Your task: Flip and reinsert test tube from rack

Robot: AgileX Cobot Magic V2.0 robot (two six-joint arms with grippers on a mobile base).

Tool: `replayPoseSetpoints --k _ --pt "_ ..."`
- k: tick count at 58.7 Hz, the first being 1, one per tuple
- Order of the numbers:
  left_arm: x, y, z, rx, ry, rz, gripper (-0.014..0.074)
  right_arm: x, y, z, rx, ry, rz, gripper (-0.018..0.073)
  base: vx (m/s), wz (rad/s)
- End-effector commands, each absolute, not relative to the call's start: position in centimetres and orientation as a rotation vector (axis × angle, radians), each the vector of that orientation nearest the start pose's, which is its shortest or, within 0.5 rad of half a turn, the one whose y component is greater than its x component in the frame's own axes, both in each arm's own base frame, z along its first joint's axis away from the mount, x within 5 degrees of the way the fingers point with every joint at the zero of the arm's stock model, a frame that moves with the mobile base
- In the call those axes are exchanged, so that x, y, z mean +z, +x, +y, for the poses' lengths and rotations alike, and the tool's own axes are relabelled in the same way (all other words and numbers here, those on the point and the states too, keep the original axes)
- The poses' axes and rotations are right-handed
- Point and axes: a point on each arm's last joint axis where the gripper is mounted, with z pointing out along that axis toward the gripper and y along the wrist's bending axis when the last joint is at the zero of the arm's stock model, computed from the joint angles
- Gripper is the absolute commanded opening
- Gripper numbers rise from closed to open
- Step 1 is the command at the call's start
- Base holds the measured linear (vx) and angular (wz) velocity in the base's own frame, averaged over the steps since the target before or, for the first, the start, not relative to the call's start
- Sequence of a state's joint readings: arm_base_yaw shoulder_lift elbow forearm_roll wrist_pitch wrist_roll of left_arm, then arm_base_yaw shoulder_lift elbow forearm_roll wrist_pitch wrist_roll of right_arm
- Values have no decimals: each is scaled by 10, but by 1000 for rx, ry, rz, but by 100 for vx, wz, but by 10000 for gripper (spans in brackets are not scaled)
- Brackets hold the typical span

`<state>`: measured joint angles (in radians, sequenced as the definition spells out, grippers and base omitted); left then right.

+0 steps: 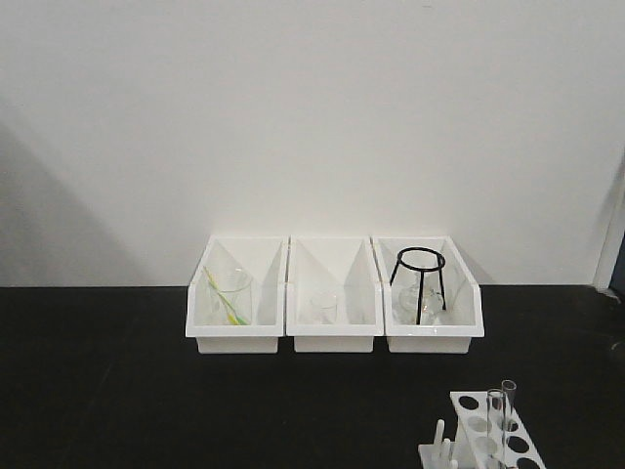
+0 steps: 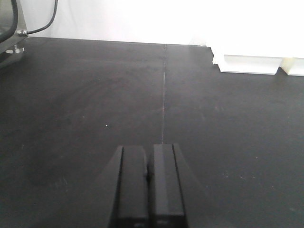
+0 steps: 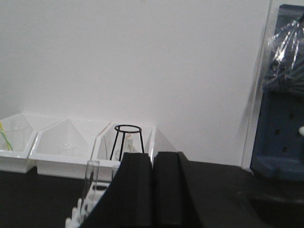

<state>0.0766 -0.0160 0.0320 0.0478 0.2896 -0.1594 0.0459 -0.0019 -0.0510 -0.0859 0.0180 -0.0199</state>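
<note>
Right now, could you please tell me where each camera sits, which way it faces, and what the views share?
Front view: looks across the black table at three white bins against the wall; rack at lower right; no robot parts.
Left wrist: low over bare table, closed left fingers in the foreground, a bin's corner beyond.
Right wrist: behind closed right fingers, facing the bins and two test tubes.
All three show the bins.

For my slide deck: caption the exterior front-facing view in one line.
Three white storage bins line the wall on a black table; two test tubes stand in the rack at lower right.
</note>
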Motion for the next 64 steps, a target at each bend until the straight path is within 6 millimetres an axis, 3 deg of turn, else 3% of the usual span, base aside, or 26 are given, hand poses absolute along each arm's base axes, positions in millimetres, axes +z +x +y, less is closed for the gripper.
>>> replayPoseSetpoints --k 1,8,16,64 --pt "186 55 5 -28 -164 1683 -6 228 52 2 -52 -101 1380 -12 0 0" --pt "186 55 5 -28 -164 1683 -6 204 56 2 3 -53 1471 -12 0 1" --pt "186 55 5 -28 -164 1683 -6 198 56 1 -11 -56 1553 -12 0 0" --pt "186 55 5 -28 -164 1683 -6 197 56 1 -13 -53 1572 -12 0 0"
